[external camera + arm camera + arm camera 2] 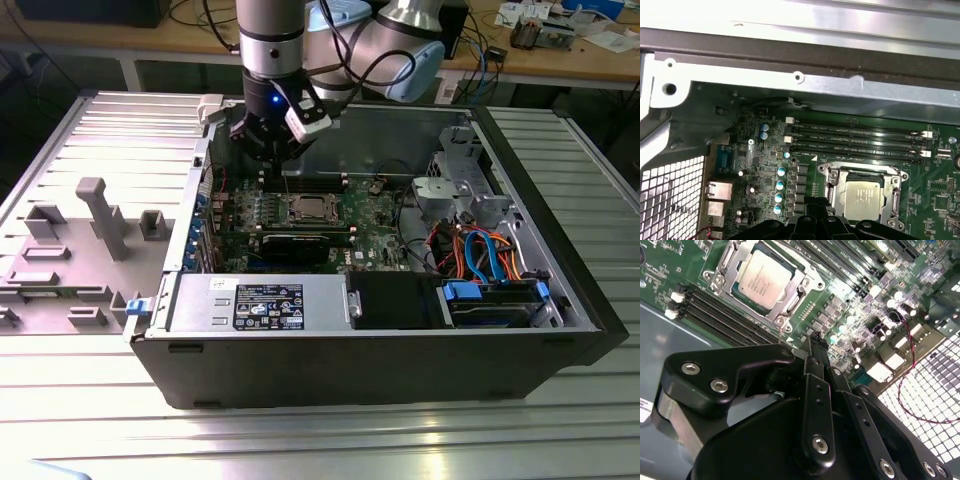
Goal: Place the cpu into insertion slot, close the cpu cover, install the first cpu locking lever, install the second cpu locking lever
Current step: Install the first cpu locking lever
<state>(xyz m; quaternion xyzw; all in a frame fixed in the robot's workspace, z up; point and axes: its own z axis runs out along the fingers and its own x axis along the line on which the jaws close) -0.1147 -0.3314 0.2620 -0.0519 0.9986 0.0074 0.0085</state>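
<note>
The cpu [764,279], a square chip with a silvery-tan top, lies flat in the insertion slot [305,211] on the green board inside the open computer case. The silver cpu cover [800,290] is down around its rim, and the chip shows through the cover's window. In the first wrist view the cpu [864,200] and the cpu cover [837,192] sit just past my fingertips. My gripper [815,339] is shut with nothing in it. It hangs above the board to the exterior view's left of the slot, beside the socket and apart from it. I cannot tell how the locking levers stand.
Long black memory slots [855,135] run beside the socket. The case's rear wall [790,75] and a vent grille [670,200] lie close by. A power supply [260,300], a drive cage [460,190] and coloured cables [480,250] crowd the case. A grey fixture plate [90,230] sits outside.
</note>
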